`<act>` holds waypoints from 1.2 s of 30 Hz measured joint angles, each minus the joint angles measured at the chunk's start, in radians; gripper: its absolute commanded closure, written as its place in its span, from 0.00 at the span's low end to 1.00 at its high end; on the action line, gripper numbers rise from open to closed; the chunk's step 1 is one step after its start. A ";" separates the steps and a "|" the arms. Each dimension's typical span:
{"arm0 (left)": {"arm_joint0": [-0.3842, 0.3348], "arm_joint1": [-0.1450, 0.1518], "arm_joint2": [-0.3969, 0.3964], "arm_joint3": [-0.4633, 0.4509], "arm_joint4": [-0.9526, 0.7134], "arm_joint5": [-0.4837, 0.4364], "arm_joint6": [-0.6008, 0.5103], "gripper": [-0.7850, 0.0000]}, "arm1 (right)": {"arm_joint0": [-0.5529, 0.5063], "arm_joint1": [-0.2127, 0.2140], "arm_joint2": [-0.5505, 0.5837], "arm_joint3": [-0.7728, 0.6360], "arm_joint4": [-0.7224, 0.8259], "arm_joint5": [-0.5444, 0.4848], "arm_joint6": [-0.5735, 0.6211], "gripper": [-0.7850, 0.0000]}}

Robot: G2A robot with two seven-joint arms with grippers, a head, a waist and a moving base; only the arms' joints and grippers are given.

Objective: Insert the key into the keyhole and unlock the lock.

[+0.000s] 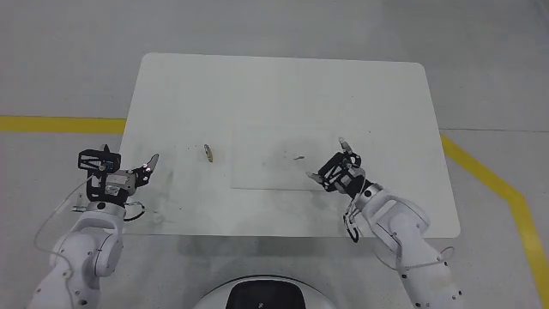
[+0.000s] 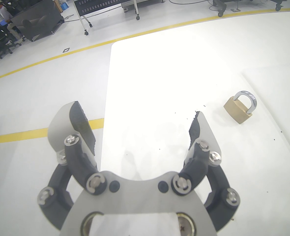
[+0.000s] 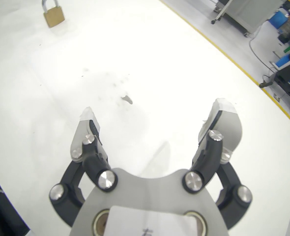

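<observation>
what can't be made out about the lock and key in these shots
Keyhole: the padlock shows no keyhole on the faces seen in either wrist view; too small in the top view.
Key: a tiny grey sliver in the right wrist view, a speck in the top view; teeth and head end too small to tell.

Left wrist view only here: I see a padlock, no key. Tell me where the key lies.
Observer: The key lies flat on the table, just ahead of the right hand.
Operator: Report that hand's state.
Observer: The right hand is open and holds nothing.
Operator: Place the key against the padlock.
Observer: In the top view they lie apart: the padlock nearer the left hand, the key nearer the right.
</observation>
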 measured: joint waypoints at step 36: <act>0.000 0.000 0.000 0.000 0.000 0.000 0.000 0.00 | 0.258 -0.024 -0.188 0.197 0.016 -0.117 0.202 1.00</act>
